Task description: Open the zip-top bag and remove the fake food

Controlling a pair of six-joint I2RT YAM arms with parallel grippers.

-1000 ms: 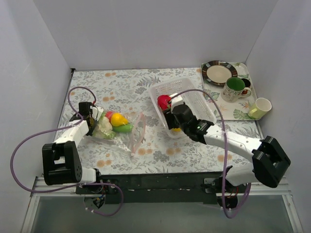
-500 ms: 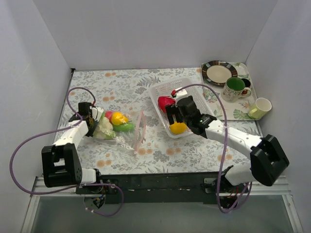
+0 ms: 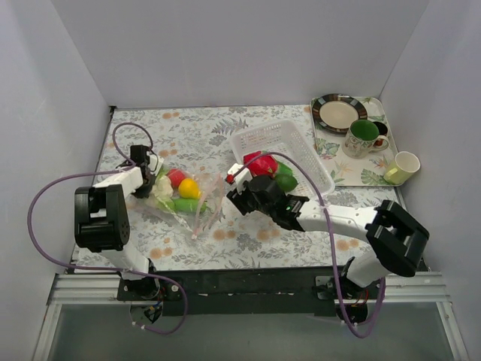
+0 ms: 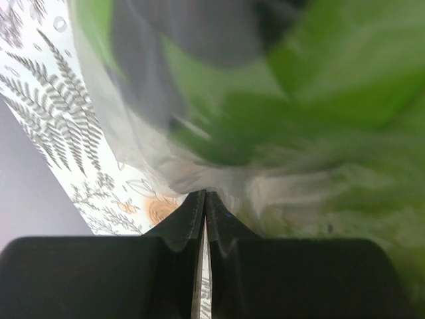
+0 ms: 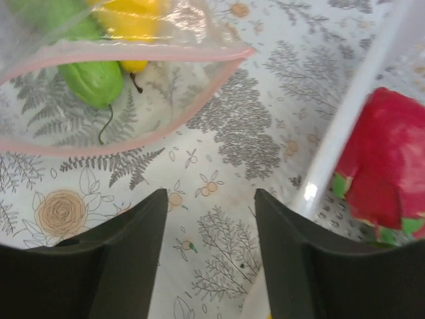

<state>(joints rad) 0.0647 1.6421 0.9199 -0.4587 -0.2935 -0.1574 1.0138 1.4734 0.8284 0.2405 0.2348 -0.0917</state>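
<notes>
The clear zip-top bag (image 3: pixel 197 214) lies left of centre with its pink zip mouth open toward the right. Inside it are a red toy (image 3: pixel 175 177), a yellow lemon-like one (image 3: pixel 188 188), a green one (image 3: pixel 183 204) and a whitish one (image 3: pixel 161 184). My left gripper (image 3: pixel 148 179) is shut on the bag's closed end; its wrist view shows the fingertips (image 4: pixel 205 194) pinching clear plastic. My right gripper (image 3: pixel 231 195) is open and empty just right of the bag mouth. Its wrist view (image 5: pixel 209 196) shows the open bag mouth (image 5: pixel 126 143), a green toy (image 5: pixel 93 83) and a yellow one (image 5: pixel 136 13).
The white perforated basket (image 3: pixel 304 154) stands behind my right gripper and holds a red toy (image 3: pixel 261 163) and a green toy (image 3: pixel 284 179); its rim (image 5: pixel 345 133) shows at the right of the wrist view. A tray (image 3: pixel 372 169) at the back right holds a plate (image 3: pixel 338 113), a green mug (image 3: pixel 362 137) and a yellow cup (image 3: pixel 402 167).
My right gripper left the basket and moved left to the bag mouth, open and empty. My left gripper shifted back with the bag's closed end, and the bag mouth gapes wider.
</notes>
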